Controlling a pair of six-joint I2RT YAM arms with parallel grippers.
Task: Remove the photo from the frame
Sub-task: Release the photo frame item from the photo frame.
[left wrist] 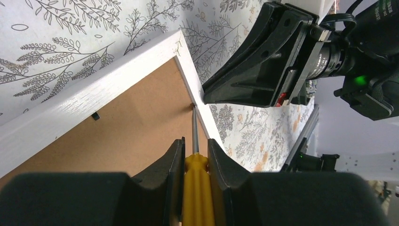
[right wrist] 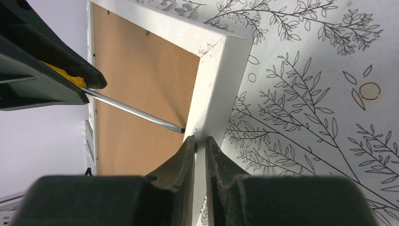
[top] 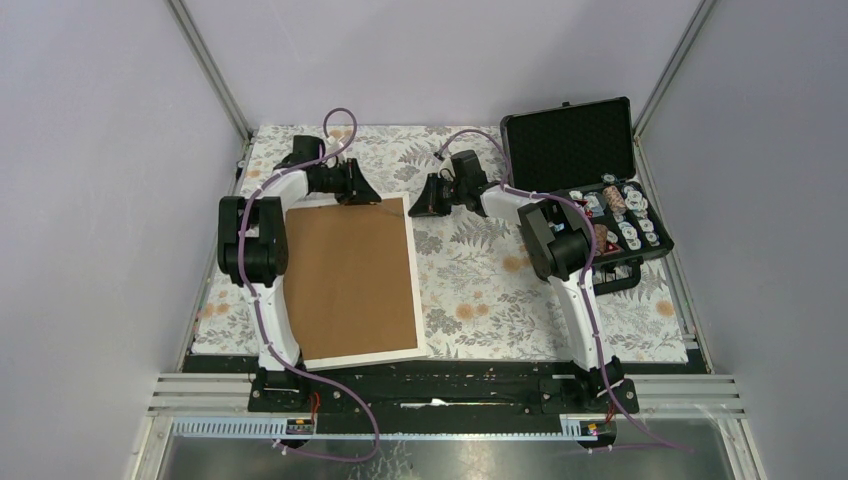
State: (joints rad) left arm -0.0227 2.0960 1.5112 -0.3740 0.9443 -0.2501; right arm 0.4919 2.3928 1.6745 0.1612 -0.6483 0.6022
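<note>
I am at the opening step: the frame lies face down on the table with its brown back up. The photo is not visible, and I judge it is sealed under that back.

My left gripper is pinching the yellow handle of a screwdriver. The blade tip sits at the inner edge of the right rail, close to the far right corner, where the back meets the white wood.

My right gripper is down on that same rail just beside the tip. Its fingers are drawn nearly together, with a sliver of white showing between them. I cannot tell whether they nip the rail or only press on it.

Next I need a small, controlled lever or push with the blade to turn the clip there. The right arm has to steady the frame so it does not skid. At least one more clip shows on the far rail, so the back is not yet free to lift.
</note>
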